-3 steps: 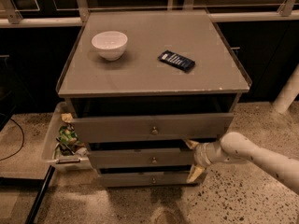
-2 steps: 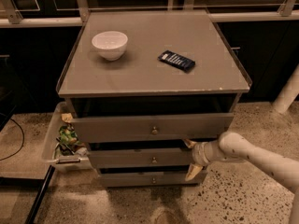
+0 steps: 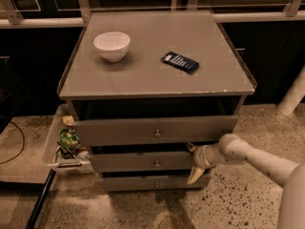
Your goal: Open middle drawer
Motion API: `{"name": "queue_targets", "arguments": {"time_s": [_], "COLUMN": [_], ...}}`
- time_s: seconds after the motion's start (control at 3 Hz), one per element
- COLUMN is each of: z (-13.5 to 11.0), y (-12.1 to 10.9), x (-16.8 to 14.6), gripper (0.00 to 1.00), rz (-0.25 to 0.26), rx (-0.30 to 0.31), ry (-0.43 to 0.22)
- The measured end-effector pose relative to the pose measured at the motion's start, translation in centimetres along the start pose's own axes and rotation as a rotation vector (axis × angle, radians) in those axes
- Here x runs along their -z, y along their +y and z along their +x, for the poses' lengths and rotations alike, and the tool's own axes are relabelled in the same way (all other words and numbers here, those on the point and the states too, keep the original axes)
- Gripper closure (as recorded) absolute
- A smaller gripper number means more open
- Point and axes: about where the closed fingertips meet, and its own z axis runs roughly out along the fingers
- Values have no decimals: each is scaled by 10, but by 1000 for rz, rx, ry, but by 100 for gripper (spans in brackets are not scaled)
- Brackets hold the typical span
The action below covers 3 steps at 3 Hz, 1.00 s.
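The grey cabinet has three drawers. The middle drawer (image 3: 143, 161) is a wide shallow grey front with a small round knob (image 3: 157, 163); it stands out slightly from the cabinet. My gripper (image 3: 192, 162) is at the right end of that front, open. One finger is above the front's top edge and the other, cream-coloured finger (image 3: 195, 175) hangs below it. The top drawer (image 3: 155, 130) has a taller front and stands out a little too. The bottom drawer (image 3: 153, 183) is the narrowest.
A white bowl (image 3: 112, 46) and a dark blue packet (image 3: 179, 62) lie on the cabinet top (image 3: 143, 75). A white bin (image 3: 57, 147) with snack bags stands at the cabinet's left. A white pole (image 3: 291, 97) is at the right. The floor is speckled.
My gripper has shifted a little to the left, closer onto the right end of the middle drawer. The drawers have not visibly moved.
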Motion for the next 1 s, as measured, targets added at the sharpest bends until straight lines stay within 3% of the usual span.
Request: {"name": "queue_targets", "arguments": {"time_s": [0.33,1.0], "z": [0,-4], "y": [0,-4], "x": [0,6], "gripper": [18,64], "rz": [0,0], "rx": [0,0], "ry": [0,0]}}
